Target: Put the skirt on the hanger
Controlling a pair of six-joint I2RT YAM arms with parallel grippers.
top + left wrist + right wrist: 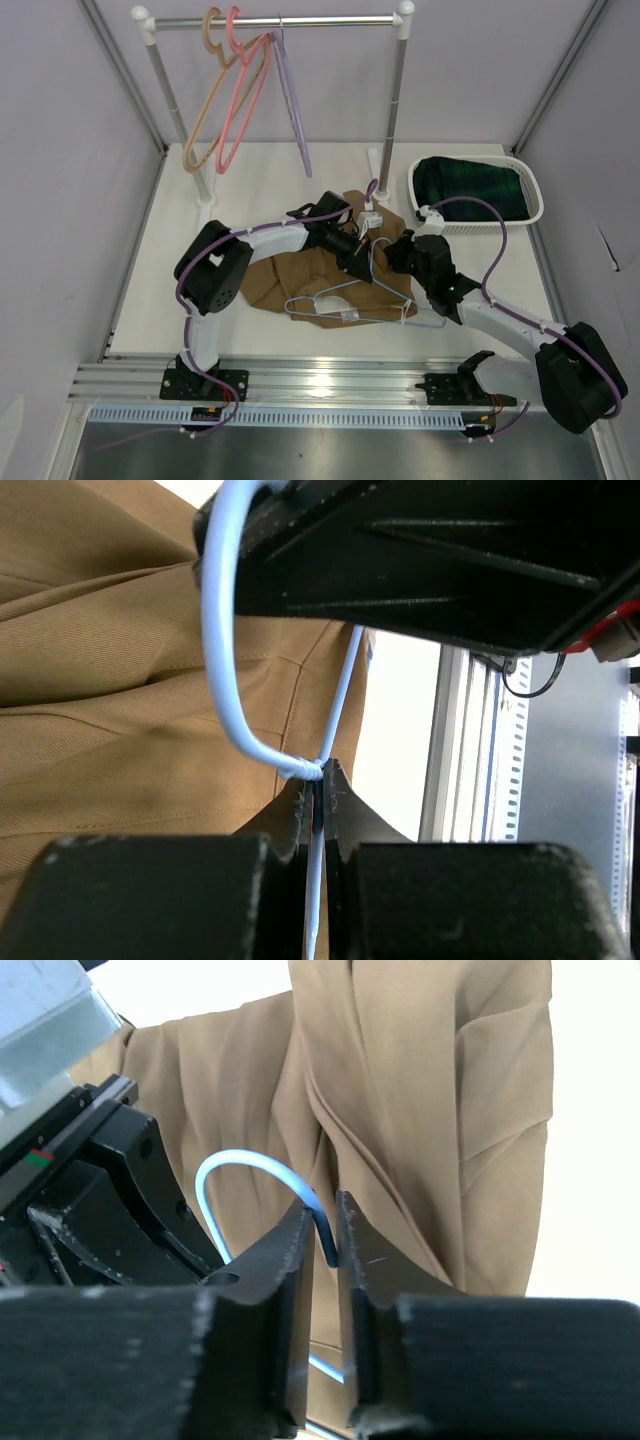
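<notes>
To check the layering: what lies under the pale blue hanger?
The skirt lies under most of the hanger, on the table. The left claw and right claw pinch its wire. Anything beneath the skirt is hidden.

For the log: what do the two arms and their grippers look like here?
The left arm and right arm have white links between bulky black joint housings, with lavender cables looped alongside. The left gripper and right gripper are matte black, with wedge-shaped, grainy fingers. A small red-and-green mark shows on one housing.
</notes>
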